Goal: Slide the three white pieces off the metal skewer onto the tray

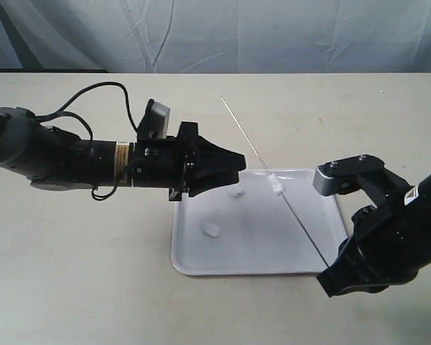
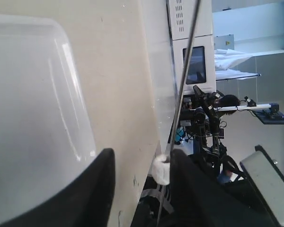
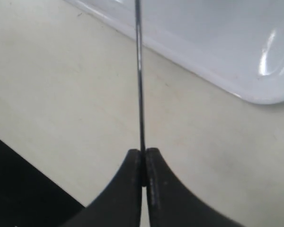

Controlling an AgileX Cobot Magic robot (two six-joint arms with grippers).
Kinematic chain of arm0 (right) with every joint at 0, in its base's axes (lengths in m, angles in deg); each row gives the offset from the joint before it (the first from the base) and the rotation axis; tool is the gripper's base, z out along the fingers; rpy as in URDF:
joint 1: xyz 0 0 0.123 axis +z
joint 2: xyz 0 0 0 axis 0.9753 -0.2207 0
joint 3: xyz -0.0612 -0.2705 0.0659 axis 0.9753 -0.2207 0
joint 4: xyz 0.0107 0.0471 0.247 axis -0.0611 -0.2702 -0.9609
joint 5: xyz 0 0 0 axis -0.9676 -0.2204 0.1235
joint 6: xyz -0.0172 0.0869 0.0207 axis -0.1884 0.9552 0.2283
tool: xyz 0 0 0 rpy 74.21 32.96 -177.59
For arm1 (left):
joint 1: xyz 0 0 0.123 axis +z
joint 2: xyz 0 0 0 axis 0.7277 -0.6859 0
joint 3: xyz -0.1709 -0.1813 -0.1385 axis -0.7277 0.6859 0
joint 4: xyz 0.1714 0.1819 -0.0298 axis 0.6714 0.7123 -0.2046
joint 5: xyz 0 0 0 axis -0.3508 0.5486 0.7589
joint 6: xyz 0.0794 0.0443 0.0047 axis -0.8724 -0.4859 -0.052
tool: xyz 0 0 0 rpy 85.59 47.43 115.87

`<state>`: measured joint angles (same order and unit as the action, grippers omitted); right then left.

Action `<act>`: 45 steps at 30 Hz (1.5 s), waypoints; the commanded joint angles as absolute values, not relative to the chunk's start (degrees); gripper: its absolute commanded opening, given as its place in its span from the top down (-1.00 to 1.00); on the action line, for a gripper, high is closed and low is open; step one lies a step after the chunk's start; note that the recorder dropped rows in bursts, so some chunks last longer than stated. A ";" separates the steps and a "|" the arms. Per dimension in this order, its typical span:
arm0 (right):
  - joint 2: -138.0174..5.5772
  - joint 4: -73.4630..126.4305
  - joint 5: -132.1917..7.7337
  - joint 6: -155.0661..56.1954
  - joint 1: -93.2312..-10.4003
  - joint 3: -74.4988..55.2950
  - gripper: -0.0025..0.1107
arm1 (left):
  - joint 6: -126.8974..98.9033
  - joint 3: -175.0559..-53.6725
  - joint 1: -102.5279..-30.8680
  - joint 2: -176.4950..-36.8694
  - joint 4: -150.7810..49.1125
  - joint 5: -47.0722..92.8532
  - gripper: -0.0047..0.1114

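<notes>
While my right gripper [image 3: 143, 156] is clamped shut on the lower end of the skewer [image 1: 251, 144], at the lower right of the frame, my left gripper [image 1: 241, 167] hangs open and empty over the upper left corner of the tray [image 1: 258, 241]. One white piece [image 1: 235, 192] and a second piece [image 1: 211, 230] lie on the tray; the third piece [image 1: 276, 185] sits mid-skewer above it. I judge this the last piece: next, bring the open jaws onto it and draw it toward the free end.
</notes>
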<state>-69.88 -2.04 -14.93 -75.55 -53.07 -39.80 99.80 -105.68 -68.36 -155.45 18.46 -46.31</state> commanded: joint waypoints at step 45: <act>-70.32 -3.52 -13.84 -75.53 -53.26 -38.71 0.97 | 97.51 -105.79 -76.49 -152.49 18.92 -43.55 0.28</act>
